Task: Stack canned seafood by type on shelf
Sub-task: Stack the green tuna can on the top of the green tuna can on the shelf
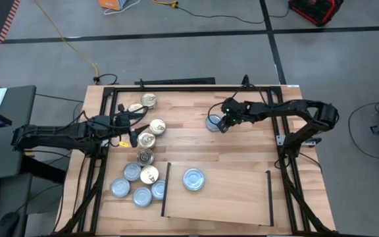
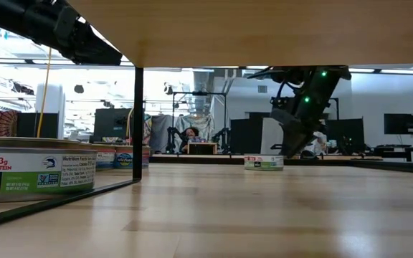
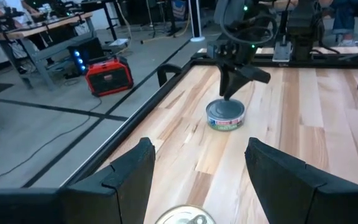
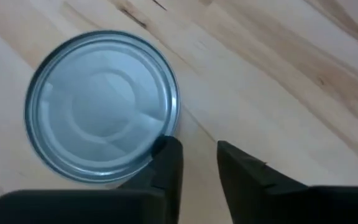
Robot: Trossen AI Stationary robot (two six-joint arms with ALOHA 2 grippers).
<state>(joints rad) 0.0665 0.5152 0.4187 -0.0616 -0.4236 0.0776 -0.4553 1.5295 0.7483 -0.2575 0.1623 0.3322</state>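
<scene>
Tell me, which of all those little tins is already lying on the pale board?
The silvery-blue-lidded tin alone lies on the shelf, between its black strips. The others cluster on the tabletop to its left, and one sits apart by the right gripper.

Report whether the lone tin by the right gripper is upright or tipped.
Upright. The tin sits flat on the tabletop, silvery-blue lid facing up. The right gripper is closing beside its rim, not around it.
</scene>
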